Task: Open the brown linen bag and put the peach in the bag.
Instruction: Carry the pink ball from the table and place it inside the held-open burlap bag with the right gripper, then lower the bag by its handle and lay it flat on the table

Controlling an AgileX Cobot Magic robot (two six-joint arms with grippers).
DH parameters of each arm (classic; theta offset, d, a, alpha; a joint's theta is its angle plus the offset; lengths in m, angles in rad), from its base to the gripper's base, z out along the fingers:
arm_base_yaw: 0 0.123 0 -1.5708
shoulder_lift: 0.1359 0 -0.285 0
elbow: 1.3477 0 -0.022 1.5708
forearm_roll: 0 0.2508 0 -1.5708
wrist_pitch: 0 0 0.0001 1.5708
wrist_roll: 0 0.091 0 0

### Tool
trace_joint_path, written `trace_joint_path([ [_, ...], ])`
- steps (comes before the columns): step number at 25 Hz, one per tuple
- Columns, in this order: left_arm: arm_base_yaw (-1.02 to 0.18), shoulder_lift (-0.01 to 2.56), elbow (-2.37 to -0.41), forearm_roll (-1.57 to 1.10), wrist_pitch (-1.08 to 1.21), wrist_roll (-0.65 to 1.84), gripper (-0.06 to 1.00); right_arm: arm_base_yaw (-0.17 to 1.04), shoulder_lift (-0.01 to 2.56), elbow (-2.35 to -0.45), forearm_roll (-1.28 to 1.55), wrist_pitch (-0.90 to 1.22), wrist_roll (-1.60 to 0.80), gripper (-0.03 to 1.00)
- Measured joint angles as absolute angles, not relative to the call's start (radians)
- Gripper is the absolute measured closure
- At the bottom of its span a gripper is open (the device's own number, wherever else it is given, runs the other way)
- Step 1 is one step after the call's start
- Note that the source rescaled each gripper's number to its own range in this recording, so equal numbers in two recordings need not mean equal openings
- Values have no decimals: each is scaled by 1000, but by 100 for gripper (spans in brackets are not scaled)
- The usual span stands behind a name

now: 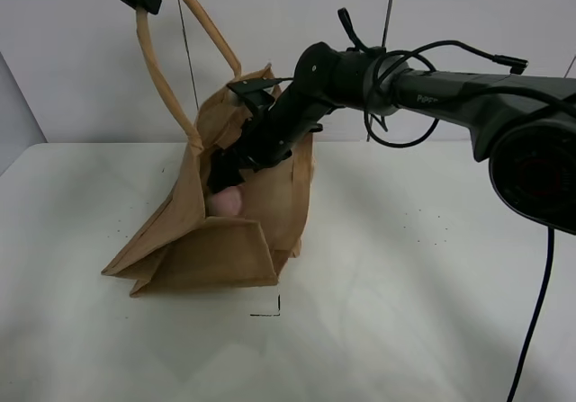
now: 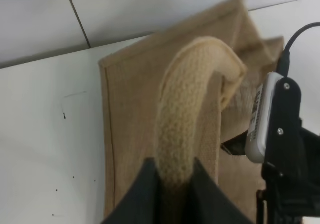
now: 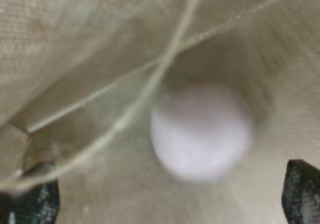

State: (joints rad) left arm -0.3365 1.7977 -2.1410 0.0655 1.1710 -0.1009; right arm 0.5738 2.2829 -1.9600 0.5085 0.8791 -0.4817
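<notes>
The left fingers (image 2: 140, 199) are clamped tight on a beige loop handle (image 2: 182, 129), holding it up at 11 o'clock above the brown linen bag (image 1: 216, 249) on the white bench (image 1: 405, 267). From 2 o'clock the right arm (image 1: 432, 87) crowds the bag's mouth — its fingers (image 3: 35, 204) spread wide, gripping nothing. The peach (image 3: 202, 131) sits inside the bag between them, untouched, behind loose threads (image 3: 165, 58). A black corner mark (image 1: 270, 310) lies at the bag's 5 o'clock.

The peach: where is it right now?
In the high view the peach is inside the brown linen bag, left of the middle of the table, just below the right gripper, whose jaws stand open and clear of it.
</notes>
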Motion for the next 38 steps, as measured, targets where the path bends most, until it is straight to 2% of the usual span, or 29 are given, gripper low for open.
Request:
trace_joint_path([
  [9,-337,1798,-2141,66,1171,-101,94,569,2187,-2065,195,1169,-185,-3],
  [14,-337,1798,-2141,66,1171,-101,94,543,2185,-2065,95,1216,-92,-3],
  [19,-337,1798,-2141,66,1171,-101,94,430,2185,-2065,84,1216,-72,-3],
  [29,-337,1798,-2141,66,1171,-101,94,97,2186,-2065,68,1216,-69,-3],
  [32,-337,1798,-2141,66,1171,-100,94,53,2186,-2065,62,1216,-69,-3],
  [38,-337,1798,-2141,66,1171,-100,94,47,2126,-1992,67,1215,-66,-3],
])
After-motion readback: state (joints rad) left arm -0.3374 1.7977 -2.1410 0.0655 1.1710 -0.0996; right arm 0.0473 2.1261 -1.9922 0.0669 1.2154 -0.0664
